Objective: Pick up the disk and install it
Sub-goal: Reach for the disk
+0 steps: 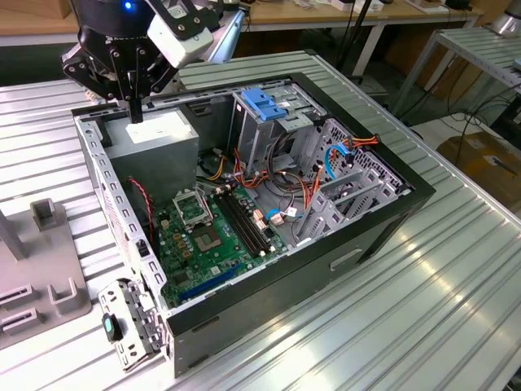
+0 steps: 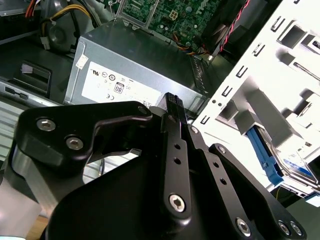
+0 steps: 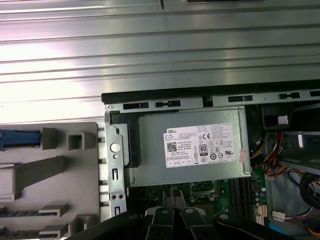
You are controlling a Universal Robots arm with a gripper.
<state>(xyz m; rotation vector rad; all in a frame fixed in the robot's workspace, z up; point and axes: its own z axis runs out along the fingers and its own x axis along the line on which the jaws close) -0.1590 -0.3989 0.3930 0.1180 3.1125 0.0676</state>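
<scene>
Exterior view: my gripper (image 1: 135, 112) hangs over the power supply (image 1: 155, 140), fingers closed on nothing; I note in the second wrist view the disk (image 2: 295, 167) well apart, beyond the case wall (image 2: 260, 80)

Ribbed silver bench (image 1: 456, 269) carries a black case (image 1: 383, 236). Inside are a green motherboard (image 1: 203, 236), orange cables (image 1: 309, 194), and a grey power supply (image 1: 155, 147) with a white label (image 3: 205, 145). The disk (image 2: 265, 155) has bright blue rails. The hand (image 1: 136, 110) is black.

Bright overhead light w/ strong glare on ribbed table (image 3: 150, 55).
</scene>
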